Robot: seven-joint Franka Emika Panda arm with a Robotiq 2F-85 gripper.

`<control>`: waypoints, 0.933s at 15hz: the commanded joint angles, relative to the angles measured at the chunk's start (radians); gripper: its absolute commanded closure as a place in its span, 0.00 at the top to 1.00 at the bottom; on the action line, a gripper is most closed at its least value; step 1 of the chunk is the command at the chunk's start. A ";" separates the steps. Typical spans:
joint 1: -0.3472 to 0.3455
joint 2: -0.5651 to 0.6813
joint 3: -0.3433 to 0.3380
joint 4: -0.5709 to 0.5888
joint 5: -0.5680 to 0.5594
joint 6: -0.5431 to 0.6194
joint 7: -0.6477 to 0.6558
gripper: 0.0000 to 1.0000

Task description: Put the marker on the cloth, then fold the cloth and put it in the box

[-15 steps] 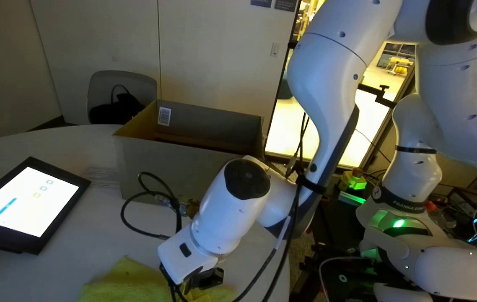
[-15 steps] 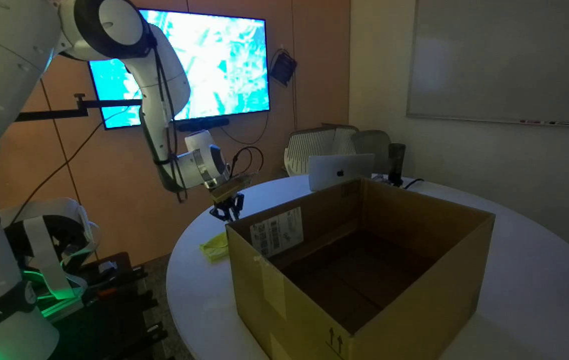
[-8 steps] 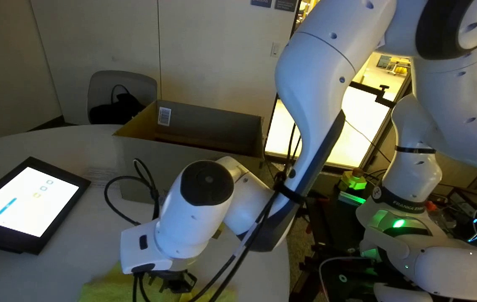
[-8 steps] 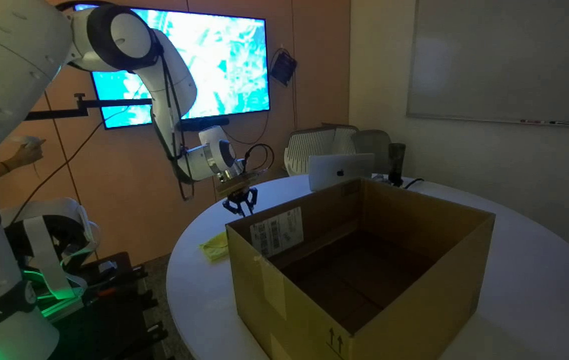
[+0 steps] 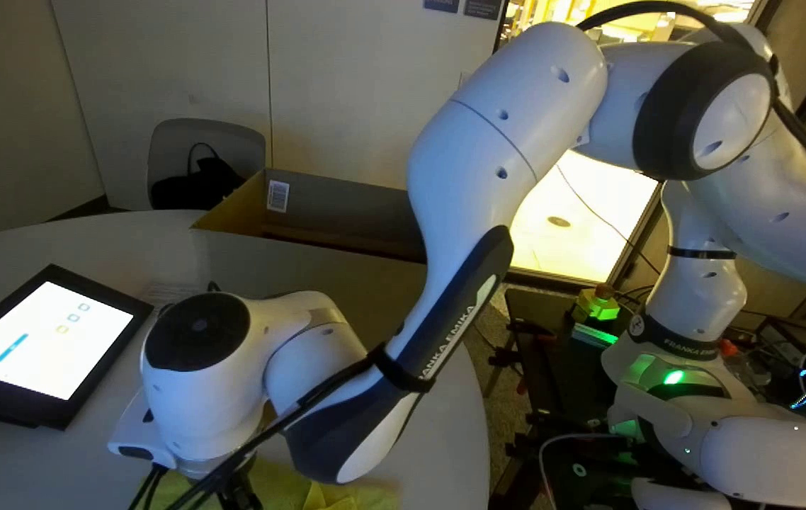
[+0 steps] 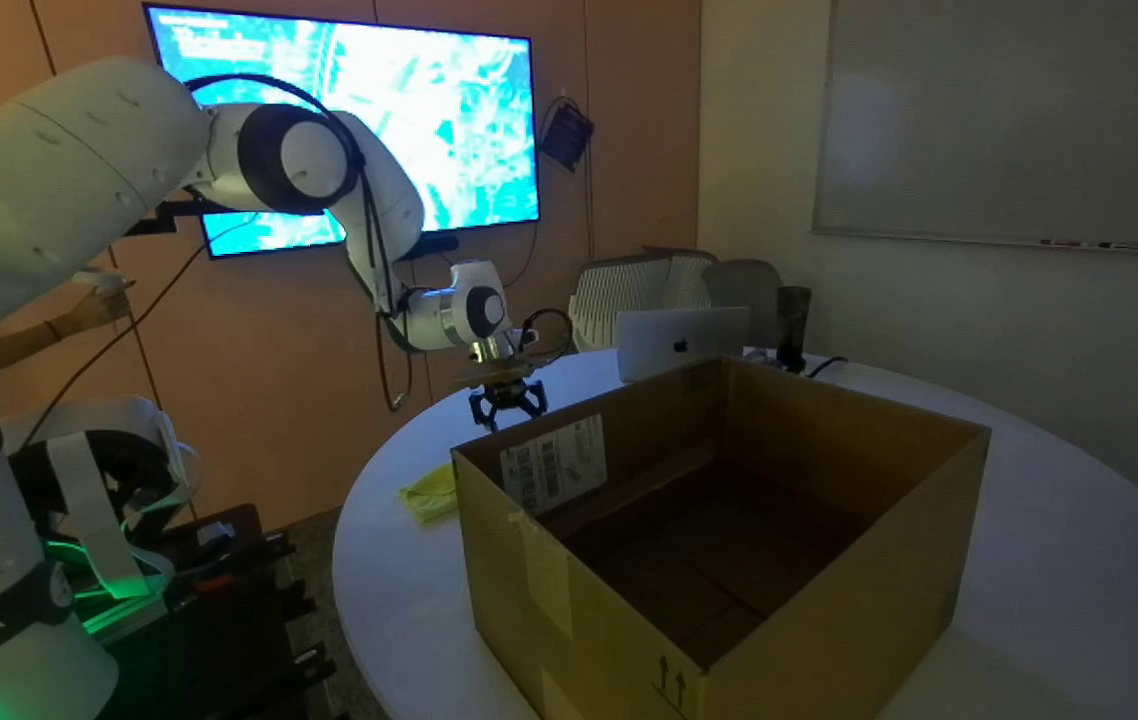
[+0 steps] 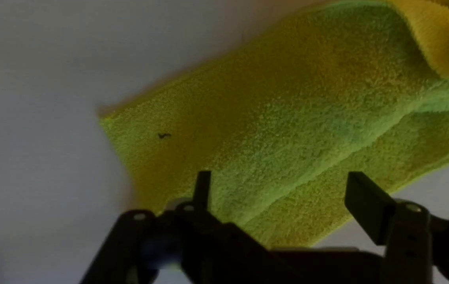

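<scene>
Table (image 6: 409,590): round, white, in a room with a lit wall screen (image 6: 469,130).
Gripper (image 7: 279,193): released, jaws apart above the cloth (image 7: 287,130).
Cloth: yellow-green, on the table, curled over at one end.
Forearm (image 5: 463,212): "ANKA EMIKA" legible.
Box (image 6: 829,630): brown cardboard, upright near the cloth; barcode label (image 6: 554,465) inside, fine print illegible; two up-arrows (image 6: 671,682) outside.
Laptop (image 6: 714,335): Apple logo (image 6: 681,346).

Arched arm (image 5: 474,188), pincer (image 7: 281,190) downward, fingers (image 7: 368,207) well apart.
</scene>
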 commanded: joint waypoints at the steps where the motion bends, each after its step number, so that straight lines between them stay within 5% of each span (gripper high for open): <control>1: 0.005 0.120 -0.009 0.241 0.114 -0.138 0.068 1.00; 14: 0.020 0.424 -0.050 0.830 0.299 -0.514 0.569 1.00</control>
